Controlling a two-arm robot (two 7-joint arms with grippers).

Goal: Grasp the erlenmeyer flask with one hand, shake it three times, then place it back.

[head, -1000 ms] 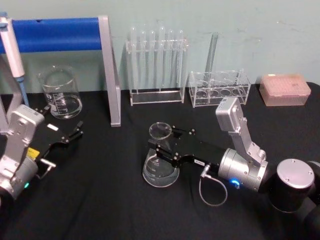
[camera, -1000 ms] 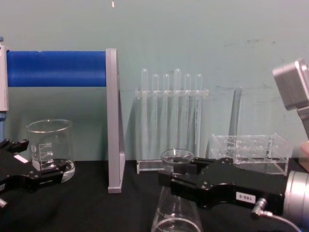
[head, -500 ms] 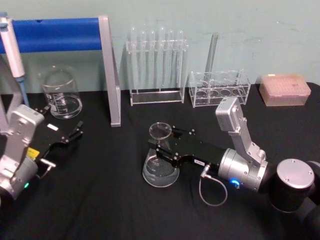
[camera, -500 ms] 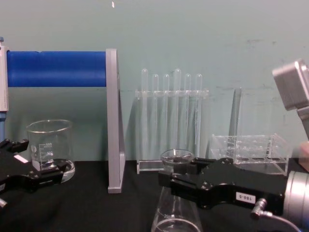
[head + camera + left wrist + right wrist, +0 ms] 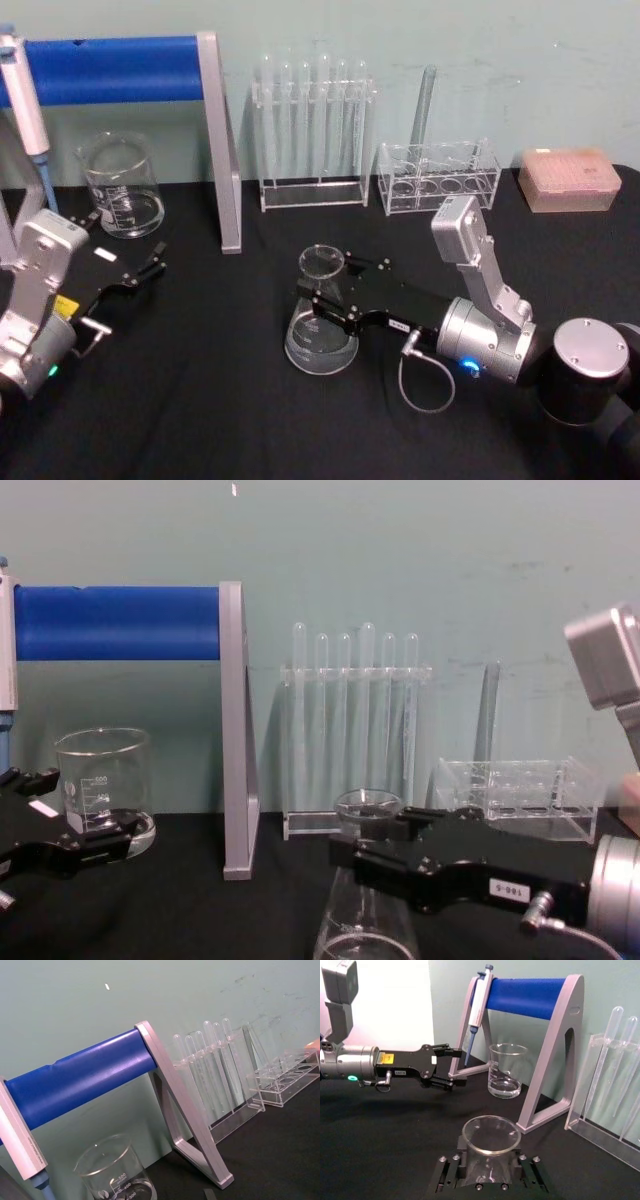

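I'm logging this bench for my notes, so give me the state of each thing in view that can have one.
erlenmeyer flask: upright on the table, neck between the fingers of the right gripper
left gripper: open, holding nothing
beaker: upright, some clear liquid at the bottom
test tubes: standing in their rack
pipette: hanging on the blue stand

We read "400" and "300" on the beaker [image 5: 117, 1180] graduations; the small white label on the right gripper [image 5: 372, 842] looks like "180-5".
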